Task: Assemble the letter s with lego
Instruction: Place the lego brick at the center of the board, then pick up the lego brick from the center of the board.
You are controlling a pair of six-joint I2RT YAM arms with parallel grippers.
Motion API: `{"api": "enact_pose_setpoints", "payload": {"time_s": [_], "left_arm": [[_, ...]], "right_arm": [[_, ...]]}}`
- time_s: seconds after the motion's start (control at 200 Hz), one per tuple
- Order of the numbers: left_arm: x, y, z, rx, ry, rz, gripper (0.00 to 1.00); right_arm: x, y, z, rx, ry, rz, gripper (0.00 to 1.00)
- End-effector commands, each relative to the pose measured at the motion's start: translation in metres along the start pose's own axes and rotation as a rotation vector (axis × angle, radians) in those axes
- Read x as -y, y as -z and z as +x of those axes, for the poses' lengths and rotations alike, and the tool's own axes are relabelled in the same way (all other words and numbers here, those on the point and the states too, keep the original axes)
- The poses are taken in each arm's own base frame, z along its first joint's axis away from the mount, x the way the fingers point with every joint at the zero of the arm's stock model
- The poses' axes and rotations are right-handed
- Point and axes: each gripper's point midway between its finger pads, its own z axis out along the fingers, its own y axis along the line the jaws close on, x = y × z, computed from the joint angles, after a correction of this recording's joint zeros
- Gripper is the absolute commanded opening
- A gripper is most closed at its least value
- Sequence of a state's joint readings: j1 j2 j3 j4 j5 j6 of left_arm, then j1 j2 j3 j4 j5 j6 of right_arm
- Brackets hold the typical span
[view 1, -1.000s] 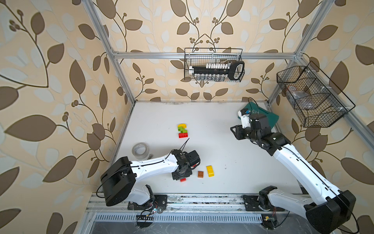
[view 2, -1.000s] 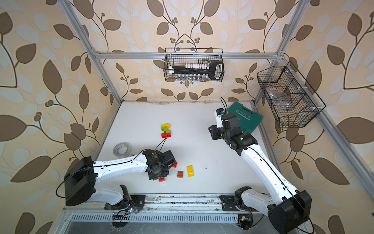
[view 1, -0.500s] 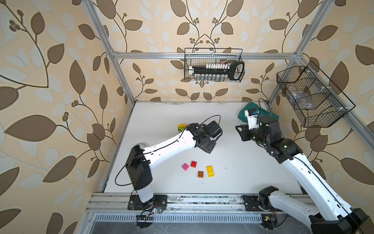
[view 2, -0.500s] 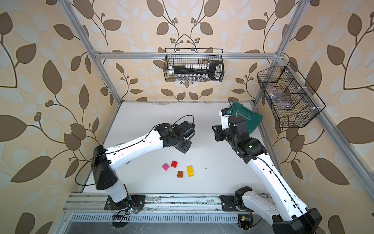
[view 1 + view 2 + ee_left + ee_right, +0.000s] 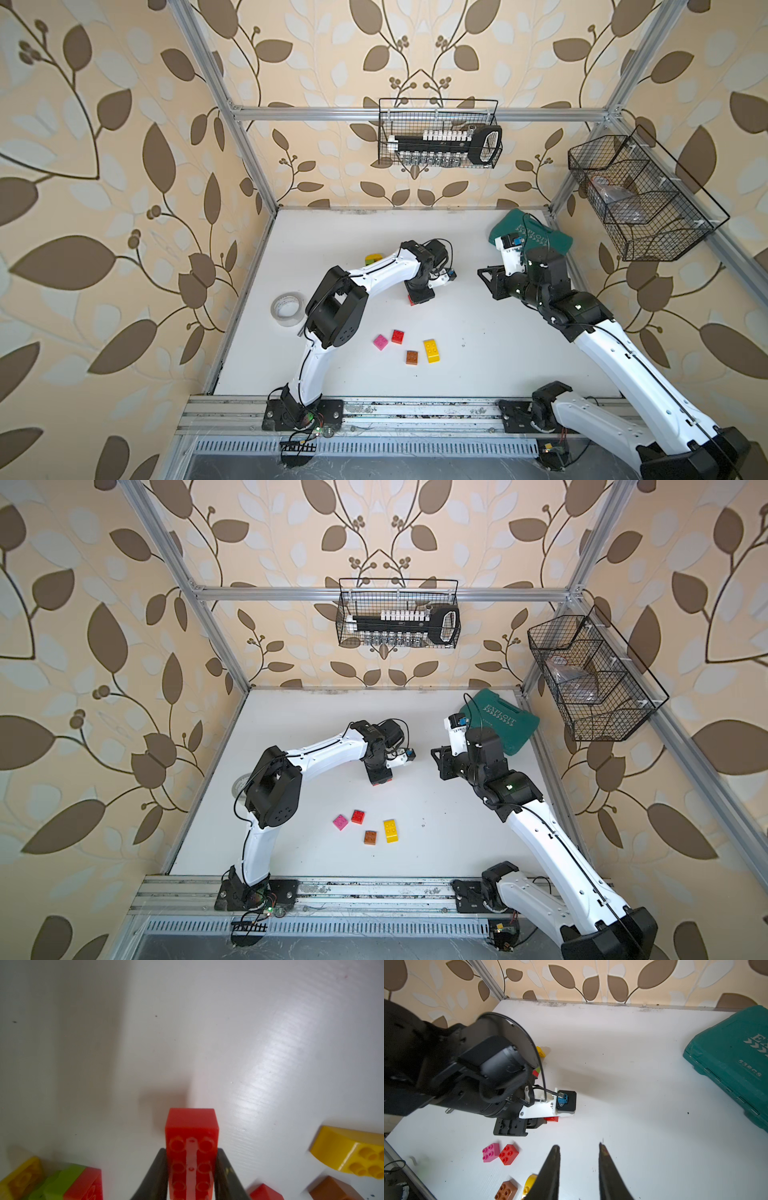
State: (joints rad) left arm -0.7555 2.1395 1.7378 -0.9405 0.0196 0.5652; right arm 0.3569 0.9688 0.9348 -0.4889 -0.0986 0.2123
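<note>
The left gripper (image 5: pixel 191 1152) is clamping its two black jaws on the long sides of an oblong red brick (image 5: pixel 192 1124), which is being held level over the white table (image 5: pixel 228 1032) near the middle of the workspace; whether the brick is touching the surface I cannot tell. In both top views this gripper is sitting just in front of a small stack of bricks (image 5: pixel 373 258), mostly hidden behind the left arm, and the left wrist view is showing its yellow, lime green and red layers. Four loose pieces are lying close together nearer the front rail, studs up: a pink brick (image 5: pixel 380 341) just beside a square red brick (image 5: pixel 397 336), then a brown brick (image 5: pixel 412 357) and an oblong yellow brick (image 5: pixel 432 350). The right gripper (image 5: pixel 577 1146) is hovering over the table, well apart from the left one, its jaws standing a little way apart with nothing between them. A teal case (image 5: pixel 536 239) is lying in the far right corner behind the right arm, and a roll of tape (image 5: pixel 287 309) is resting by the table's left edge
</note>
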Motion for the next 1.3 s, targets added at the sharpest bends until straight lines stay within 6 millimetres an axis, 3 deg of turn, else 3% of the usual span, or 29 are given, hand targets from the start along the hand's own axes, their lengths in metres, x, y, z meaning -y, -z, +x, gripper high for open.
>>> {"api": "enact_pose_setpoints", "payload": {"time_s": [0.0, 0.235, 0.325, 0.405, 0.55, 0.61, 0.725, 0.84, 0.945, 1.0, 1.13, 1.295], "left_arm": [[0.007, 0.003, 0.000, -0.021, -0.123, 0.029, 0.10], [0.001, -0.010, 0.013, -0.080, -0.165, 0.022, 0.26], [0.001, -0.005, 0.013, -0.070, -0.171, 0.012, 0.49], [0.000, 0.002, 0.010, -0.048, -0.170, 0.007, 0.57], [-0.007, 0.040, -0.002, 0.045, -0.126, -0.041, 0.62], [-0.011, 0.067, -0.007, 0.110, -0.077, -0.066, 0.62], [-0.020, 0.138, -0.004, 0.287, 0.067, -0.135, 0.62], [-0.020, 0.194, 0.020, 0.460, 0.252, -0.182, 0.59], [-0.022, 0.221, 0.061, 0.544, 0.466, -0.252, 0.40], [-0.023, 0.222, 0.085, 0.548, 0.577, -0.295, 0.36], [-0.022, 0.214, 0.135, 0.532, 0.796, -0.312, 0.43], [-0.014, 0.185, 0.166, 0.485, 0.947, -0.267, 0.51]], "right_arm": [[-0.002, -0.003, 0.001, -0.001, 0.008, -0.019, 0.35], [0.000, -0.010, 0.009, -0.050, -0.029, -0.013, 0.54], [0.001, -0.011, 0.011, -0.073, -0.056, -0.004, 0.58], [0.002, -0.012, 0.013, -0.102, -0.085, 0.006, 0.60], [0.000, -0.007, 0.012, -0.129, -0.128, 0.014, 0.60], [0.000, -0.002, 0.011, -0.125, -0.138, 0.015, 0.60], [0.000, 0.006, 0.019, -0.151, -0.180, 0.051, 0.56], [-0.014, -0.001, 0.045, -0.263, -0.237, 0.098, 0.46], [-0.046, -0.015, 0.080, -0.361, -0.262, 0.118, 0.47], [-0.067, -0.024, 0.100, -0.397, -0.270, 0.109, 0.50], [-0.112, -0.038, 0.142, -0.467, -0.258, 0.125, 0.56], [-0.150, -0.056, 0.183, -0.552, -0.258, 0.171, 0.58]]}}
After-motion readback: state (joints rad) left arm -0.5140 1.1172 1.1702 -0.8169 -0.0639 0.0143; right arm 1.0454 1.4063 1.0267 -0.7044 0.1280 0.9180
